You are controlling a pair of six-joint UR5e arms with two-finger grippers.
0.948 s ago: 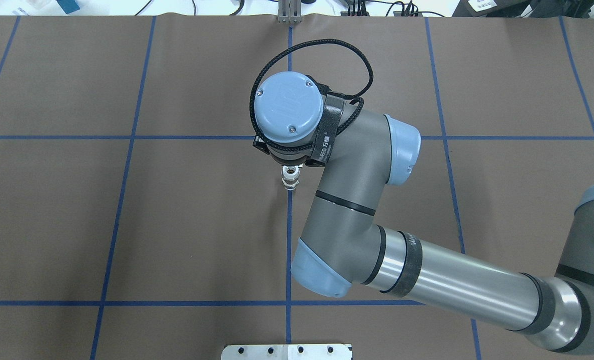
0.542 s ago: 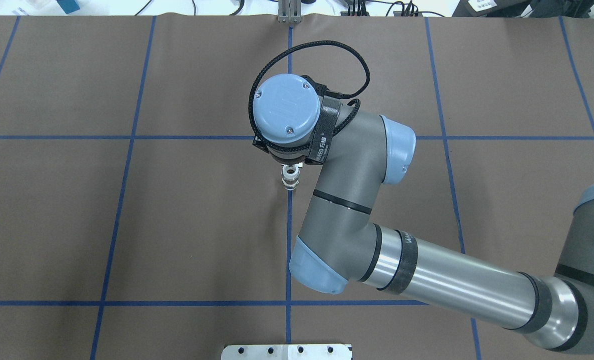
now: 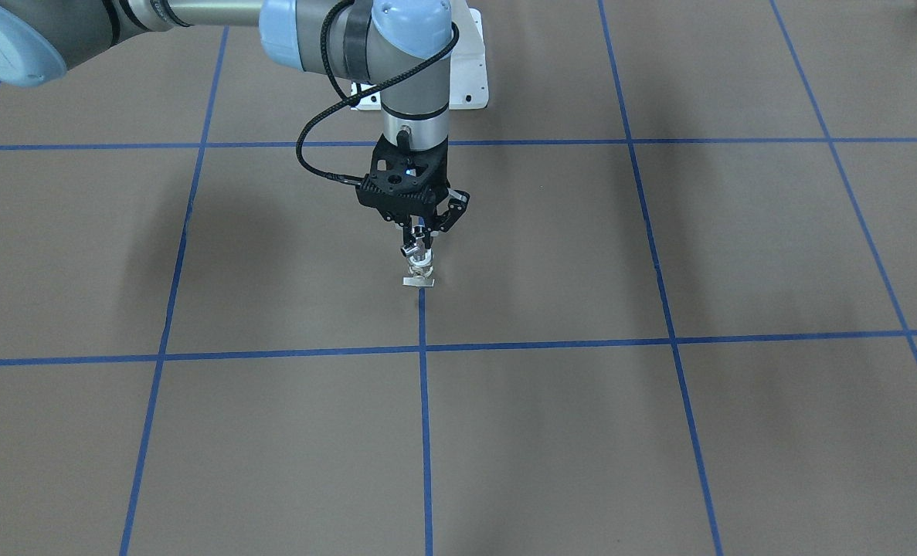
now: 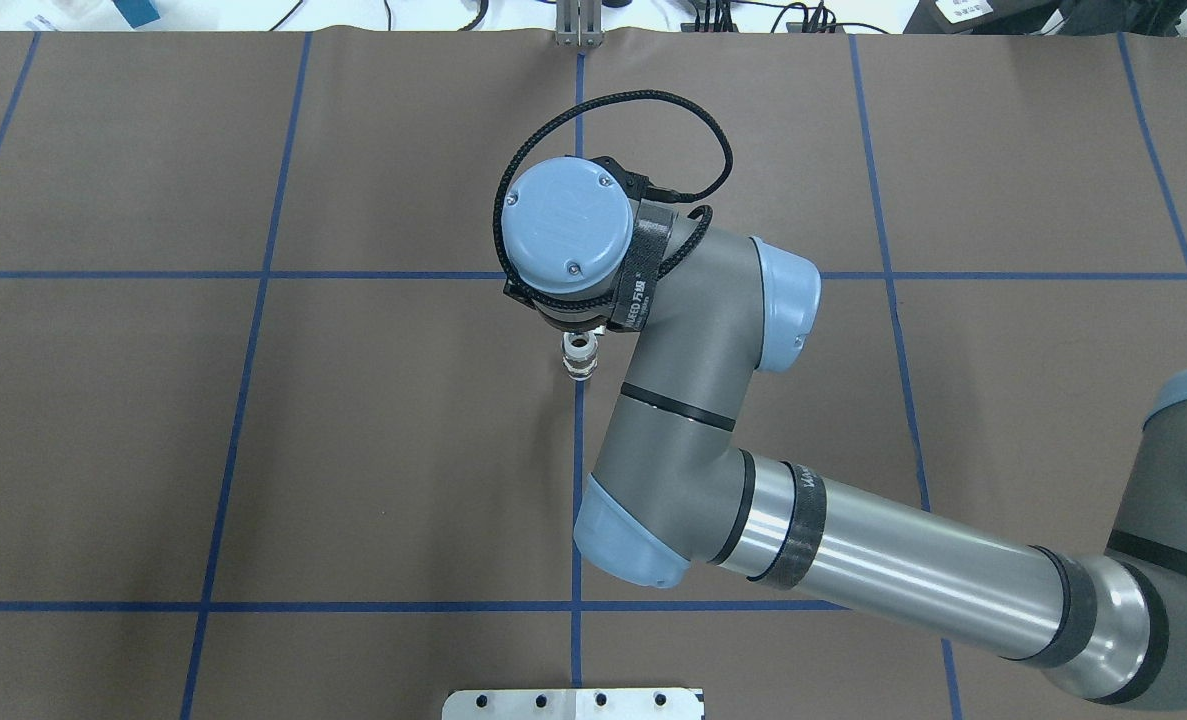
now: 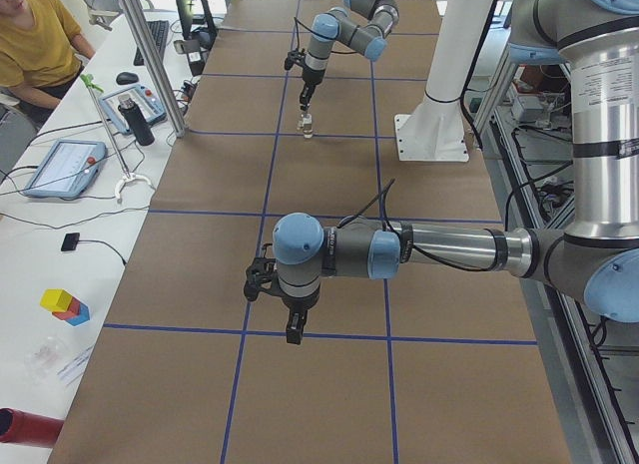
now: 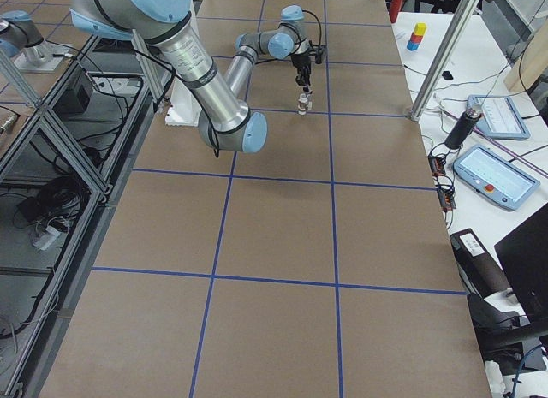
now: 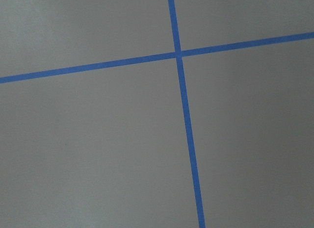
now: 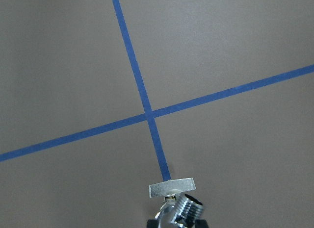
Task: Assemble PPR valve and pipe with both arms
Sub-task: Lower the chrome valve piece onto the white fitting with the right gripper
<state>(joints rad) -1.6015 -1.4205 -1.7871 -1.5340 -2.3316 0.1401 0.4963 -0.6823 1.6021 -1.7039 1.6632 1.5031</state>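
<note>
Far to the left, the left gripper (image 5: 293, 331) hangs over bare brown mat (image 4: 353, 450), well apart from the work. Only the side view shows it, so I cannot tell whether its fingers are spread or pressed together, and its own camera sees nothing but mat and blue tape (image 7: 184, 115).

At the middle of the table, over the central tape line, the PPR valve (image 4: 580, 347) and the pipe (image 8: 189, 211) form one small stack. The chrome pipe is uppermost and the flat tab (image 8: 171, 188) is lowest, at or just above the mat — whether it touches, I cannot tell. The right gripper (image 3: 421, 238), reaching in from the right, points down at a slight tilt and is pinched on the stack's upper end. It appears to bite the chrome pipe, with the valve just below the fingertips.

The parts do not look joined yet, so what remains is probably fitting the pipe to the valve and letting go. The risk lies there. The chrome piece sits skewed against the tab in the wrist view, and the tab is a narrow foot — a release from a tilt could topple the stack. A loose joint could also part, with no second gripper near to steady it.
</note>
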